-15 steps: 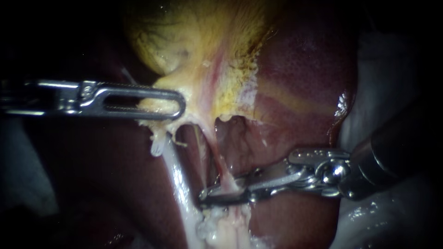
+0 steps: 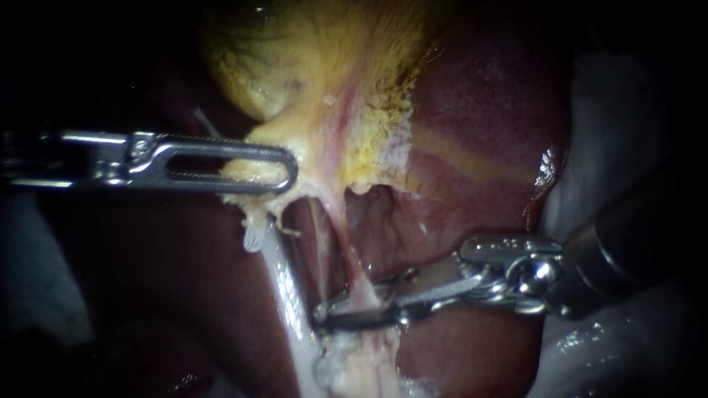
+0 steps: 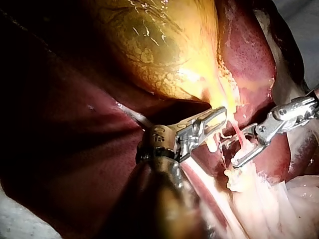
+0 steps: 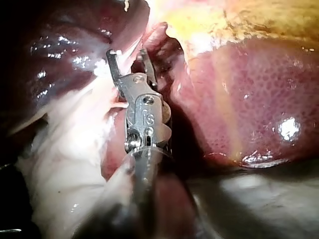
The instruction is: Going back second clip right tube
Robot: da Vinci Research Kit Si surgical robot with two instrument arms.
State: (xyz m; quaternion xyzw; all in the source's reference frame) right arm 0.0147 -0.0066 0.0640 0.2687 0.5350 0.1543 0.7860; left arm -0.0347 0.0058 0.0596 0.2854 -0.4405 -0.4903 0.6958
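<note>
Right instrument [image 2: 341, 306]: jaws stand apart with a visible gap, astride the thin pink right tube [image 2: 352, 269]; the tube runs between them, low in the field, and no squeeze on it shows.
Clip: none can be made out on that tube in any view.
Step in hand: by the look of it, keeping the right instrument at the tube.
Next move: likely a small shift along the tube, jaws kept around it.
Left instrument [image 2: 280, 168]: slotted jaws closed on the gallbladder [image 2: 295, 66] at its pale lower edge, holding it taut.
Neighbours: a thicker white tube [image 2: 284, 284] just beside the jaw tips; frayed white tissue [image 2: 354, 365] under them; the liver [image 2: 487, 110] behind.
In the way: the white tube and frayed strands could catch a jaw tip.
</note>
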